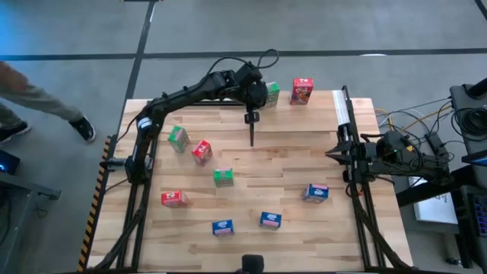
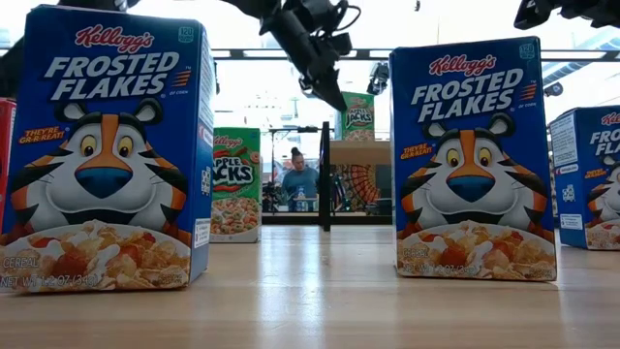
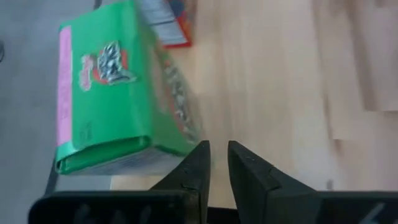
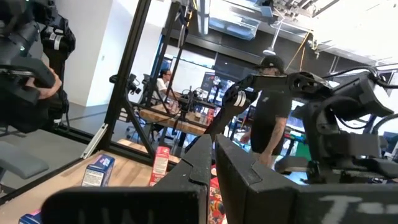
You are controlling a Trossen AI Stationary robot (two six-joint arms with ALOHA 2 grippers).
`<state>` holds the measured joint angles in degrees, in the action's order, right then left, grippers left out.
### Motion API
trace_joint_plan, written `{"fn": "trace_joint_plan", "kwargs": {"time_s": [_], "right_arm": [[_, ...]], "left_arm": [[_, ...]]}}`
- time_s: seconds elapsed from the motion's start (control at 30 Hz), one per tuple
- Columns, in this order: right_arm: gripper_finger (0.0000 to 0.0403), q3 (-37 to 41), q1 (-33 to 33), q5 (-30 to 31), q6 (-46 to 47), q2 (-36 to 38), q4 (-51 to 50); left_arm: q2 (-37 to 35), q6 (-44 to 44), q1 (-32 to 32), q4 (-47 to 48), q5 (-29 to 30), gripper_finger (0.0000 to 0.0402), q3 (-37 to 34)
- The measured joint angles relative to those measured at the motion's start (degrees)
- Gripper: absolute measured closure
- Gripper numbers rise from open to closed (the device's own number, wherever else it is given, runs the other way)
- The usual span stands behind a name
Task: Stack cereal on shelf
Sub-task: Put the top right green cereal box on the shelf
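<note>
Two cereal boxes stand on the raised shelf (image 1: pixel 319 106) at the table's far edge: a green one (image 1: pixel 272 93) and a red one (image 1: pixel 302 90). My left gripper (image 1: pixel 261 97) hovers just left of the green box (image 3: pixel 118 93), slanting down. Its fingers (image 3: pixel 219 163) are nearly together, with nothing between them, and stand beside the box's corner. In the low view the gripper (image 2: pixel 337 97) hangs close to that box (image 2: pixel 358 116) on the shelf (image 2: pixel 363 152). Several more boxes lie scattered on the table. My right gripper (image 1: pixel 332 152) waits shut at the right edge.
On the table lie green boxes (image 1: pixel 177 137) (image 1: pixel 223 176), red boxes (image 1: pixel 202 151) (image 1: pixel 173 199) and blue boxes (image 1: pixel 222 227) (image 1: pixel 270 220) (image 1: pixel 315 192). A black shelf post (image 1: pixel 251 129) stands just near of the left gripper. People stand in the room beyond the table.
</note>
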<state>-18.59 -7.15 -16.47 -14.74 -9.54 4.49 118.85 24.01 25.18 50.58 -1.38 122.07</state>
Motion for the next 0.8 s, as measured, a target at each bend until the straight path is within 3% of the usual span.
{"fn": "trace_joint_plan", "kwargs": {"time_s": [0.8], "right_arm": [[0.0390, 0.00, 0.01, 0.00, -0.02, -0.02, 0.00]], "left_arm": [[0.02, -3.76, 0.70, -1.06, -0.93, 0.0363, -0.40]]}}
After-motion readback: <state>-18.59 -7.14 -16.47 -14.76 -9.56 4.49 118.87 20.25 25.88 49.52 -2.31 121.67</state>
